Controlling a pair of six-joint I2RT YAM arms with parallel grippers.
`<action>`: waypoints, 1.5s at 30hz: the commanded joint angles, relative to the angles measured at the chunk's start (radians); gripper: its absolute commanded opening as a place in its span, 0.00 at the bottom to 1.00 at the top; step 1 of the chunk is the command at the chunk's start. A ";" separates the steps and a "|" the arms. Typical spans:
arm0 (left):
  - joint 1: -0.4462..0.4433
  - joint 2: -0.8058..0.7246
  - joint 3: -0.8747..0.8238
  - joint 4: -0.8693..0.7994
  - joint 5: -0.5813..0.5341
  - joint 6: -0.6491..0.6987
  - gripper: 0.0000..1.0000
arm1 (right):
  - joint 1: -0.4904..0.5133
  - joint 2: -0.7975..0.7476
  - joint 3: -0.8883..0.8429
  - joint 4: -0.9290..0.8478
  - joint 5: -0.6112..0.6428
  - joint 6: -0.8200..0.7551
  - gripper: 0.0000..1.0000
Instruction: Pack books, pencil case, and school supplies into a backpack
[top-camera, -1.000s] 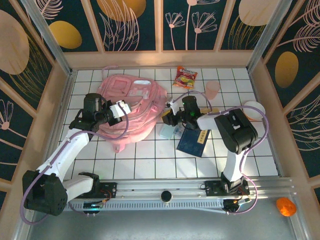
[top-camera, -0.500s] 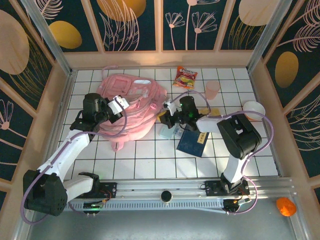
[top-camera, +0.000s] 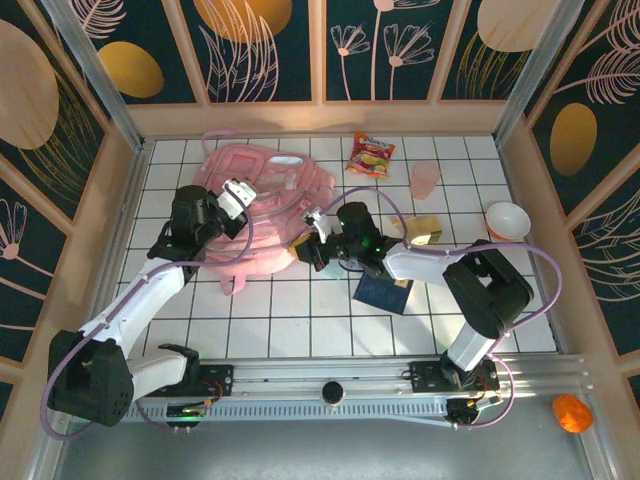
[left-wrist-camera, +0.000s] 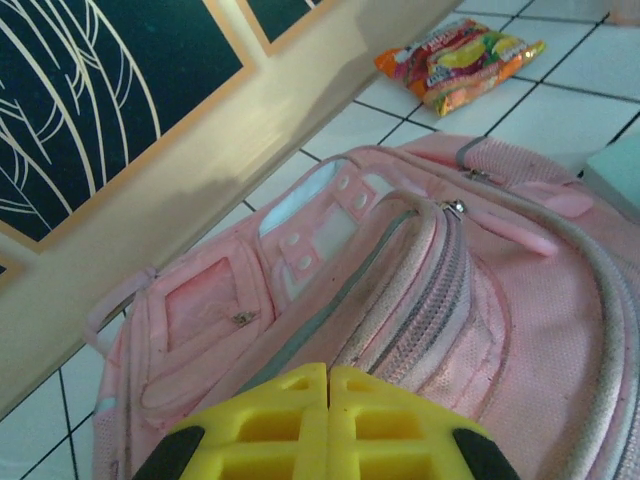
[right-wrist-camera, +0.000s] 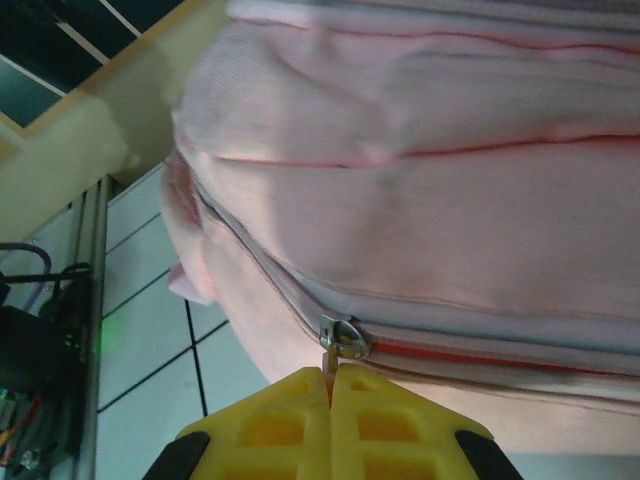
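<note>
Both jaws closed tight: left gripper (left-wrist-camera: 328, 385) on nothing visible, right gripper (right-wrist-camera: 329, 378) pinching the zip tab (right-wrist-camera: 340, 338), surest hold on that soft, floppy backpack (left-wrist-camera: 420, 300).

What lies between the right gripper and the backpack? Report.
Just the zipper pull on the backpack, in the right wrist view; the right gripper is shut on it.

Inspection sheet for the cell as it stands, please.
Surface: white tiled table, no spills seen.
Job's things: backpack lying flat; book to its right; pencil case beside backpack; yellow block further right.
Clutter: snack packet, pink cup, white bowl.
Grippers: left gripper shut, at the backpack; right gripper shut on zip pull.
Cables: purple cables along both arms, no snag seen.
Surroundings: leaf-patterned walls; orange object outside the rail.
</note>
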 joint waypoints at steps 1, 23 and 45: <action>-0.021 -0.003 0.004 0.117 -0.020 -0.104 0.00 | 0.020 -0.046 0.011 -0.023 0.053 0.104 0.00; -0.101 0.019 0.020 -0.149 -0.097 0.078 0.96 | -0.021 0.040 0.123 -0.150 0.083 0.032 0.00; -0.033 0.257 0.132 -0.266 0.019 0.334 0.99 | -0.035 0.027 0.102 -0.140 0.076 0.020 0.00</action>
